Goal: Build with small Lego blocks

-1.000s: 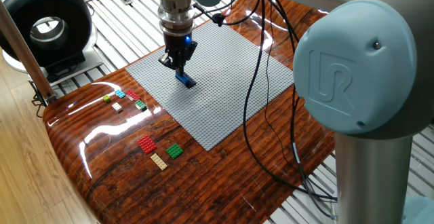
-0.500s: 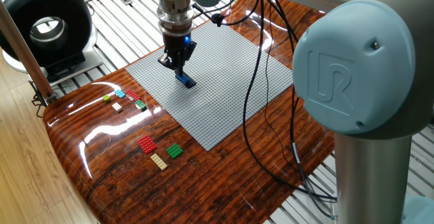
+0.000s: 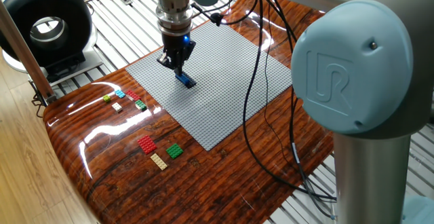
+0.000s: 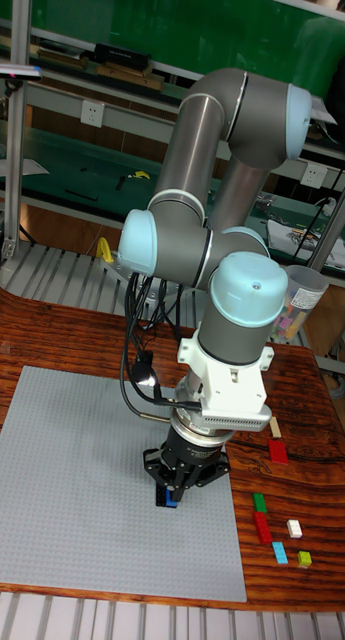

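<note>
The single arm [image 4: 207,180] reaches out and folds downward, its wrist [image 4: 237,330] pointing straight down. The end effector [image 3: 179,69] hangs vertical at its end (black fingers below a pale collar), fingertips drawn close together. In the tall fixed view the end effector [image 4: 172,490] appears nearly closed.

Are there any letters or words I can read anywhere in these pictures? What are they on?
"UR" – raised logo on the blue cap of the robot arm's joint, near the fixed camera.
Boxes on the shelf at the back in the tall view: any print is too blurred to read.
Lego blocks and grey baseplate: no writing visible.
</note>
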Available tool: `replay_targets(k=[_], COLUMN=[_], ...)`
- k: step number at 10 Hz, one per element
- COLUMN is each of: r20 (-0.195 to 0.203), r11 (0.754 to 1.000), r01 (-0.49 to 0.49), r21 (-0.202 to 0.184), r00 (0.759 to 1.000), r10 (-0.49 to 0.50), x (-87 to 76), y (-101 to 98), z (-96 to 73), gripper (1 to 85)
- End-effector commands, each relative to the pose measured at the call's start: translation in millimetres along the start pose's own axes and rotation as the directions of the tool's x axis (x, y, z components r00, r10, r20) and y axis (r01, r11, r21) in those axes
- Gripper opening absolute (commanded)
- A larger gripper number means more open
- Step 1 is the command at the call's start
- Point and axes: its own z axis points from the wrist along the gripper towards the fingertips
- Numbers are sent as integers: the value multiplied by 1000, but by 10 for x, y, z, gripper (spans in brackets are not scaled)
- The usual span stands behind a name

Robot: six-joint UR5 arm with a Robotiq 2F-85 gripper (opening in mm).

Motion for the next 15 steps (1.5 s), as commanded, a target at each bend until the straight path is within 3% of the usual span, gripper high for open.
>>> replay_targets(k=[1,15], r20=[-9,24], r11=[1000,1000], r01=[-3,12], r21=[-12,-23], r00=[1000,1000], r10=[3,-12], x=[43,17], y=[-14,10], z=[-50,44], gripper=[10,10])
